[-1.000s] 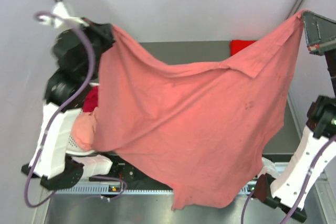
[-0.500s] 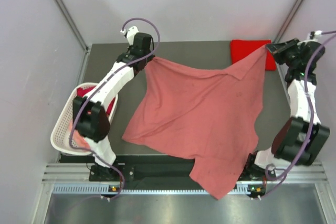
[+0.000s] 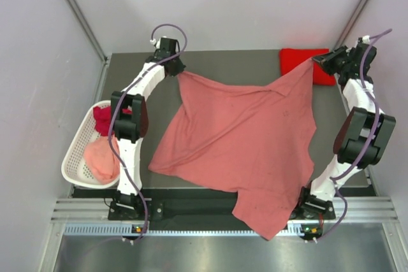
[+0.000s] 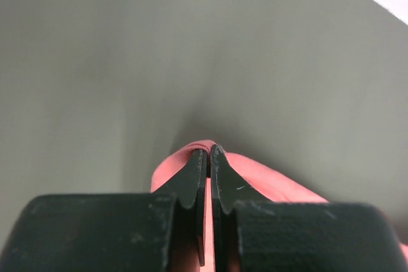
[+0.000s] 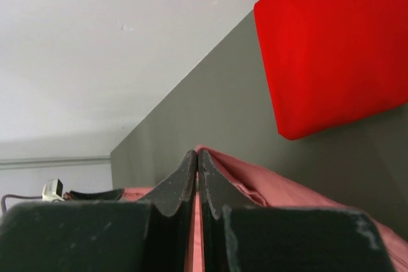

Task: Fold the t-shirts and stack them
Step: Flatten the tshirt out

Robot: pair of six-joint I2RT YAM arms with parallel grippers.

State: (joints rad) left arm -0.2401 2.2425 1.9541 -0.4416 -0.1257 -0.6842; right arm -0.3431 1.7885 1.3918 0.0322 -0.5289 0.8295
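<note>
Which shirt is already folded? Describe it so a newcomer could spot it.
On the grey table, look at the far right corner. The folded shirt there is a compact bright red block, unlike the big salmon shirt stretched across the middle.

spread shirt [image 3: 242,138] mid-table, basket [image 3: 73,151] at left

no readable txt or labels
</note>
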